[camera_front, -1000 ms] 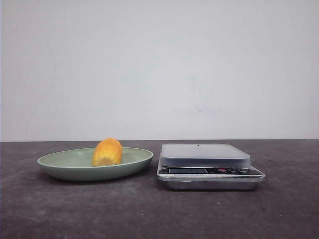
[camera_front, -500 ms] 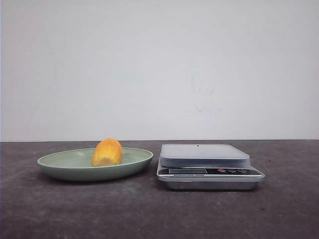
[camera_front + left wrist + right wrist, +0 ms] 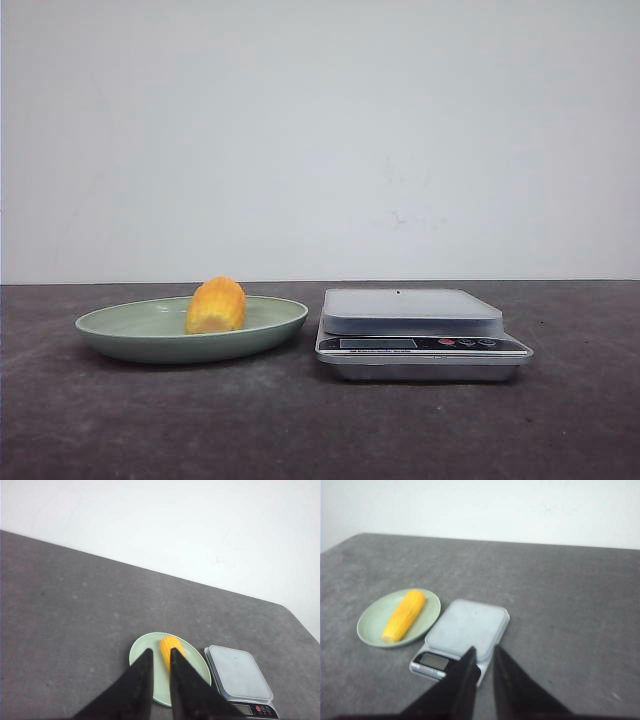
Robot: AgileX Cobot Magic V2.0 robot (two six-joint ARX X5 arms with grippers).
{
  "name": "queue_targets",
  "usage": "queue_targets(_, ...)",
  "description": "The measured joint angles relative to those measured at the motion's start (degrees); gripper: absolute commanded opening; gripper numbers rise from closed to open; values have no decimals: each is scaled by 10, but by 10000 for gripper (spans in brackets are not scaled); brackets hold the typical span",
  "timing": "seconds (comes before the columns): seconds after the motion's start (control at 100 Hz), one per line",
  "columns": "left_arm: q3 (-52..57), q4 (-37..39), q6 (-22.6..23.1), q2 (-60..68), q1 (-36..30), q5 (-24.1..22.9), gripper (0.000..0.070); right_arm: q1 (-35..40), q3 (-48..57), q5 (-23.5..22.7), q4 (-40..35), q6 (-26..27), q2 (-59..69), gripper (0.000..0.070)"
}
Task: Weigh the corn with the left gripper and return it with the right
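Observation:
The corn [image 3: 215, 305] lies on a pale green plate [image 3: 120, 338] at the left of the table. It also shows in the left wrist view [image 3: 169, 646] and in the right wrist view [image 3: 404, 615]. My left gripper [image 3: 161, 651] is held high, well short of the plate, empty, its fingers close together with a narrow gap. My right gripper [image 3: 484, 648] is held high, well short of the scale [image 3: 467, 625], empty, its fingers also close together. Neither gripper shows in the front view.
A silver digital scale [image 3: 410, 312] with a bare weighing pan stands just right of the plate; it also shows in the left wrist view [image 3: 237, 672]. The dark grey table [image 3: 320, 430] runs to a white wall behind.

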Motion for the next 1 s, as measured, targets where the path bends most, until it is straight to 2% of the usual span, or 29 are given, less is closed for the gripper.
queue_targets(0.12, -1, 12, 4, 0, 0, -1, 17, 0, -17, 0, 38, 0, 0, 15)
queue_targets(0.85, -1, 13, 6, 0, 6, 0, 17, 0, -17, 0, 40, 0, 0, 15)
queue_targets(0.93, -9, 26, 29, -1, 39, -1, 17, 0, -17, 0, 40, 0, 0, 15)
queue_targets(1.0, -38, 68, 64, -8, 83, -1, 17, 0, -17, 0, 40, 0, 0, 15)
